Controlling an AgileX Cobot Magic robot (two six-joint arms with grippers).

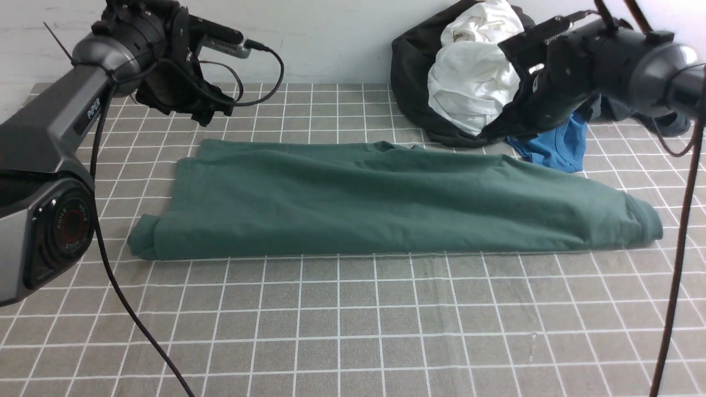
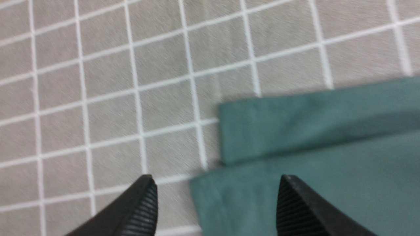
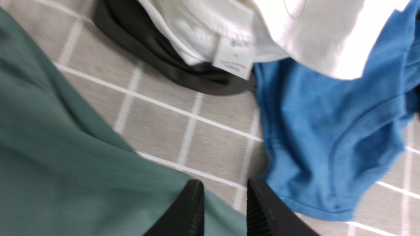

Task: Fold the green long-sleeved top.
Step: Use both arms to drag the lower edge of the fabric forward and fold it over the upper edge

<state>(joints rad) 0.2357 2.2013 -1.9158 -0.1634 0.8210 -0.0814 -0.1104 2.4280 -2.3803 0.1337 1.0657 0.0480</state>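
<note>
The green long-sleeved top [image 1: 386,198] lies folded into a long flat band across the middle of the checked table cover [image 1: 353,320]. Its neck label and logo are hidden. My left gripper [image 1: 207,113] hangs above the table behind the top's left end. In the left wrist view it [image 2: 216,183] is wide open and empty over a folded corner of the top [image 2: 328,157]. My right gripper [image 1: 491,132] hangs above the top's far right edge. In the right wrist view it [image 3: 224,190] is empty, jaws a narrow gap apart, over the top's edge [image 3: 65,157].
A pile of clothes sits at the back right: a dark garment [image 1: 413,71], a white one [image 1: 474,82] on it, and a bright blue shirt [image 1: 557,146] beside the green top. In the right wrist view, the blue shirt [image 3: 328,131] lies close to my right fingers.
</note>
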